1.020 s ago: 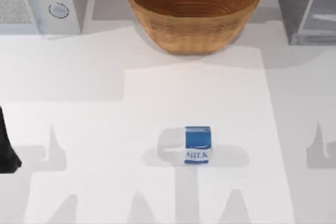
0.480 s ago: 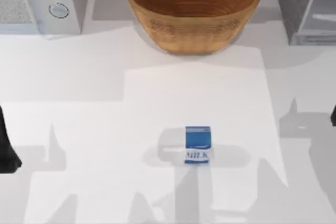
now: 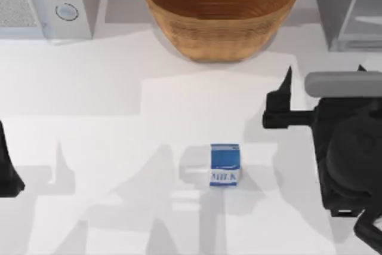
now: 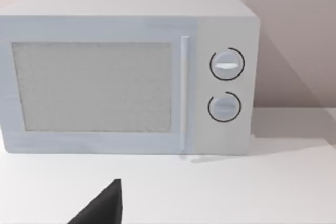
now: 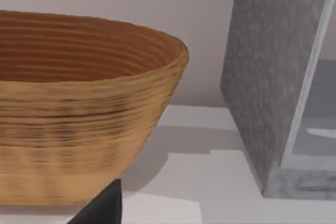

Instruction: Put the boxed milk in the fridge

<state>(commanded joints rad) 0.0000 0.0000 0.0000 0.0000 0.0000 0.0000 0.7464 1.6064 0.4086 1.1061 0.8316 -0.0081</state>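
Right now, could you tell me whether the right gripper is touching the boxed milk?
Apart. The top view shows bare white table between the right gripper and the boxed milk, which stands alone nearer the table's front edge.

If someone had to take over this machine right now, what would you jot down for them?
Right gripper: above the table, right of the boxed milk, holding nothing.
Left arm: parked at the table's left edge.
Boxed milk: upright near the table's middle, untouched.
Fridge: back right corner, beside the wicker bowl.
Done: nothing.
Left: grasp the milk, carry it into the fridge.
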